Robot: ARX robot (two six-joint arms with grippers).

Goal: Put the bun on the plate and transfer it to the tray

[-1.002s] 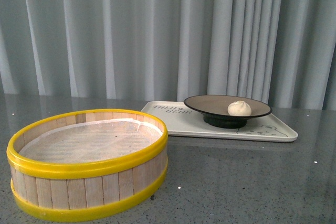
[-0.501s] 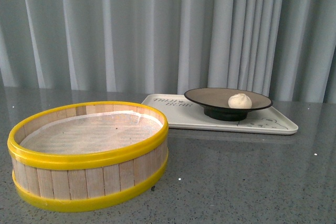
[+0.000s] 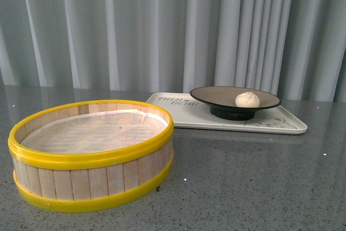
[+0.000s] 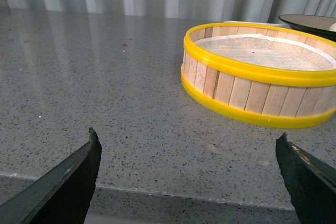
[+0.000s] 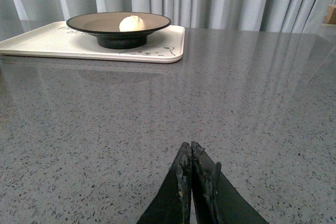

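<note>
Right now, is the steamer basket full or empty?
Empty: the steamer basket shows only its bare white liner; the bun sits on the plate.

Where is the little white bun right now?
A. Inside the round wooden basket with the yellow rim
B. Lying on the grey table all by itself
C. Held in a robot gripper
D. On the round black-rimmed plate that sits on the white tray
D. The small cream-white steamed bun rests on the beige, black-rimmed round plate, which stands on the flat off-white rectangular tray.
</note>
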